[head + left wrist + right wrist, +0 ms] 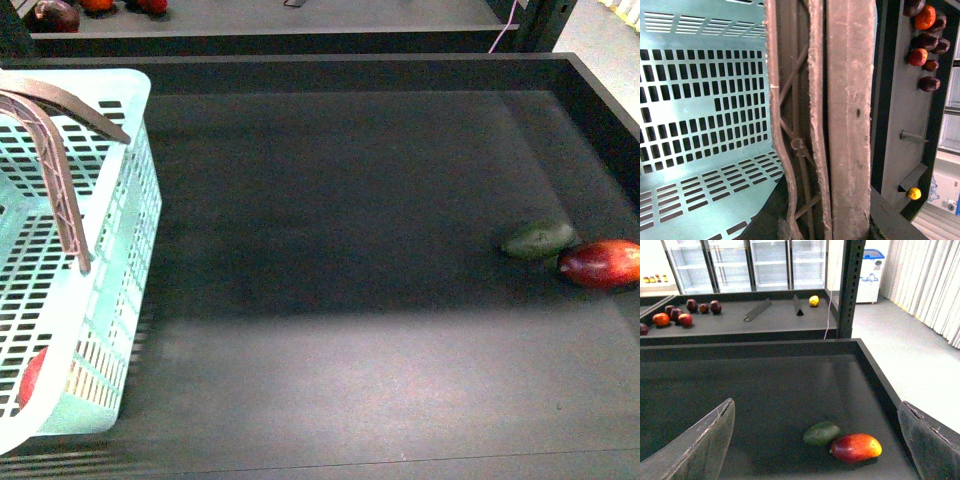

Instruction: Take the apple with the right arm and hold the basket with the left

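The pale turquoise basket (110, 300) stands at the left edge of the dark tray, its two brown handles (55, 170) raised. A red rounded fruit (32, 375), seemingly the apple, shows partly through the basket's near corner. In the left wrist view the handles (850, 100) fill the middle, with the basket's slotted wall (700, 100) beside them. My left gripper (825, 225) is shut on the handles. My right gripper (815, 407) is open and empty, above a dark green avocado (822, 433) and an oblong red fruit (856, 447). Neither arm shows in the front view.
The avocado (538, 240) and oblong red fruit (600, 264) lie touching at the tray's right side, near its raised wall (600, 110). A back shelf holds several dark and red fruits (675, 315) and a yellow one (813, 300). A shelf post (850, 285) stands behind.
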Available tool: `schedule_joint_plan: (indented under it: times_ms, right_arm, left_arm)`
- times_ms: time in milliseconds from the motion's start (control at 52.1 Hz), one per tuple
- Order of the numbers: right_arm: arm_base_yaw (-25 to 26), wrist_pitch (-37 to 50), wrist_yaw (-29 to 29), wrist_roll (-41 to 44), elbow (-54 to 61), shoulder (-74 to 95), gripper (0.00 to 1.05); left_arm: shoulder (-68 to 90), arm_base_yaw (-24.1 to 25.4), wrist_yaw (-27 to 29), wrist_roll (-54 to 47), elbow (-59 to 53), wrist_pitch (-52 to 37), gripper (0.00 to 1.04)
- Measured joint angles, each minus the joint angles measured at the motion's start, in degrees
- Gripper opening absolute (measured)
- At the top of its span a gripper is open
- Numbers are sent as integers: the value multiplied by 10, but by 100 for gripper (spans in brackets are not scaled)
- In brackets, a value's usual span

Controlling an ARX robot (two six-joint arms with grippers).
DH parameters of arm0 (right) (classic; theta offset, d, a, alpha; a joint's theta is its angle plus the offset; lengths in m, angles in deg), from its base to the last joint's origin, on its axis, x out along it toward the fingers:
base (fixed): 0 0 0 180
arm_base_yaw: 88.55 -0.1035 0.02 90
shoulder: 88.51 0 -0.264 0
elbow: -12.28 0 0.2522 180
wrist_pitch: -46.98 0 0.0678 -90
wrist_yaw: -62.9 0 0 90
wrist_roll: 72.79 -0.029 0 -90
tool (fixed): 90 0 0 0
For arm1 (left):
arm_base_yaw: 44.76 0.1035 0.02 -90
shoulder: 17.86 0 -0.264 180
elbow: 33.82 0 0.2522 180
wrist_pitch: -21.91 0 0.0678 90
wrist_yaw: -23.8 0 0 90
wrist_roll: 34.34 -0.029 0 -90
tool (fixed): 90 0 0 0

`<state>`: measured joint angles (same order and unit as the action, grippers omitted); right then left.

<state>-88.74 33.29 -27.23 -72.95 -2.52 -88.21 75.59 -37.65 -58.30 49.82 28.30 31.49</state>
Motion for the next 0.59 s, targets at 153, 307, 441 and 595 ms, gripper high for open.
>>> schedule_joint_plan:
  times_ms: [153,307,441,595]
  right_arm:
    - [0,0,0,0,0,0,96]
    - [0,0,0,0,0,0,96]
    - [0,0,0,0,0,0,96]
    - [0,0,0,0,0,0,96]
  left_arm:
    - [6,-7,0,8,-10,-1,18]
    - [8,-10,7,12,-18,21,18]
    - [11,-10,10,12,-19,33,18]
    - [9,-10,11,11,-17,47,27]
